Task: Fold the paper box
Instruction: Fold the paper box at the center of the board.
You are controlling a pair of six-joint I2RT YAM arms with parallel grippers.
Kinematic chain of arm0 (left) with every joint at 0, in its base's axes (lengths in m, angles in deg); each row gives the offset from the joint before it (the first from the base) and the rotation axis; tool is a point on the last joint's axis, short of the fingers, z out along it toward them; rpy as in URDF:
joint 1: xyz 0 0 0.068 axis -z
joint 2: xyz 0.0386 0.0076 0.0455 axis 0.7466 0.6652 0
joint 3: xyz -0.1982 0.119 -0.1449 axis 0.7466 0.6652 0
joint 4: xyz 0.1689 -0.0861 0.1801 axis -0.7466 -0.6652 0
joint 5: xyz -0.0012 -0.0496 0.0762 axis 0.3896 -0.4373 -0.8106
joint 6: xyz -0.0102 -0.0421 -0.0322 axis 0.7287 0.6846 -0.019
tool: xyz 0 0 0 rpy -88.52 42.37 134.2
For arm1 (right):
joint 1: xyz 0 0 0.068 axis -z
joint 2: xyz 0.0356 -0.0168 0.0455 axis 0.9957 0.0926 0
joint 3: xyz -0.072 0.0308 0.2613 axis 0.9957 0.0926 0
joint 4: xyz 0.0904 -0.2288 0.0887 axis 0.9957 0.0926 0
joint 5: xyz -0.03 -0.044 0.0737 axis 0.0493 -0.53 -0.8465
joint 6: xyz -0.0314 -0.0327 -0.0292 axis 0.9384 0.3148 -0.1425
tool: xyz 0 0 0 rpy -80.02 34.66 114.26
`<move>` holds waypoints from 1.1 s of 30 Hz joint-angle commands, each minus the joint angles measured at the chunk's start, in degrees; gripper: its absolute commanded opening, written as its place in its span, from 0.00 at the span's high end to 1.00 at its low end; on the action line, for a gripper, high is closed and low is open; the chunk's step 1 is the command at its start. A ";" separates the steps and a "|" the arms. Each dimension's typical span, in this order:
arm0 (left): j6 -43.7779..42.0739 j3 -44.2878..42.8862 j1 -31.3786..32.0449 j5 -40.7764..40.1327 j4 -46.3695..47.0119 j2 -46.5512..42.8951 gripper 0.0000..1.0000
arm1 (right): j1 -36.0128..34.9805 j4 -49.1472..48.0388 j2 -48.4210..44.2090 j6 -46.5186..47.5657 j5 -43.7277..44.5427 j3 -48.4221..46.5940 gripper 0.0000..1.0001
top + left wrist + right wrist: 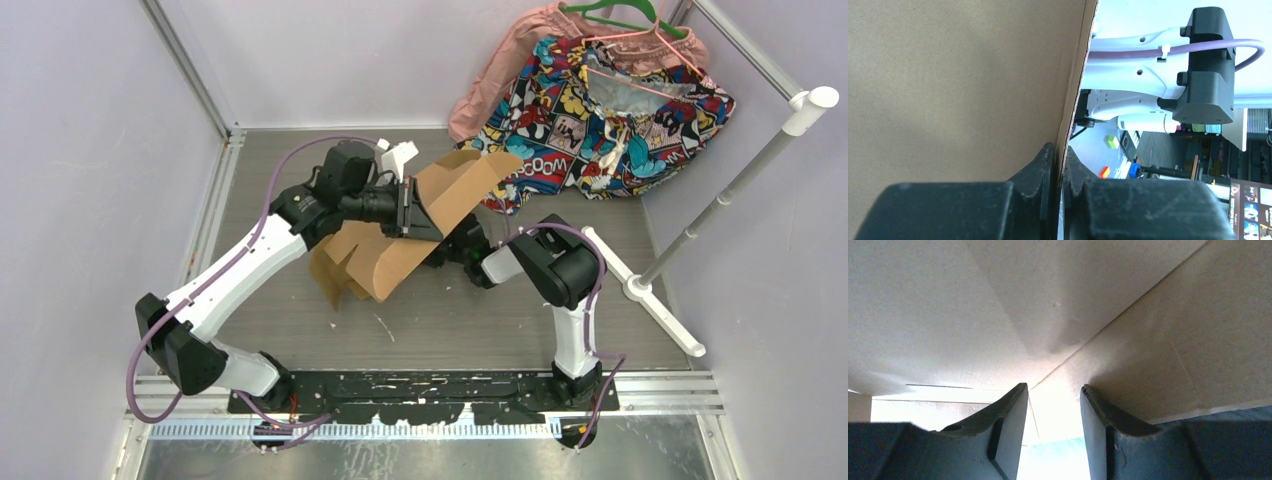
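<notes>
Left claw is pinching the box edge mid-fold, while right claw, spread beneath at four o'clock, is probably needing to grip and crease next.

Left claw holds the paper box — half-folded, tilted.

Top camera high behind the arm bases at 6 o'clock, looking down on the whole table, left wrist camera very close beside the box, right wrist camera close under it, all share the box.
</notes>
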 commanded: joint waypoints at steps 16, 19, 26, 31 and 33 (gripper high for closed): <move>-8.49 -6.14 0.57 -8.97 -13.91 -2.30 0.91 | 0.11 11.61 10.91 1.31 4.87 -15.58 0.55; -10.48 -7.50 -1.29 -9.61 -15.69 -2.00 0.91 | -0.16 14.78 12.89 1.29 5.20 -22.06 0.55; -13.97 -9.46 -3.52 -9.92 -17.57 0.19 0.92 | -0.76 17.84 17.98 0.85 4.24 -33.65 0.55; -13.11 -8.41 -3.57 -8.73 -16.20 0.74 0.92 | -0.70 15.17 16.34 0.85 4.23 -30.53 0.55; -12.69 -7.74 -3.58 -8.48 -15.43 0.49 0.92 | -0.77 13.43 15.53 0.84 4.23 -28.22 0.55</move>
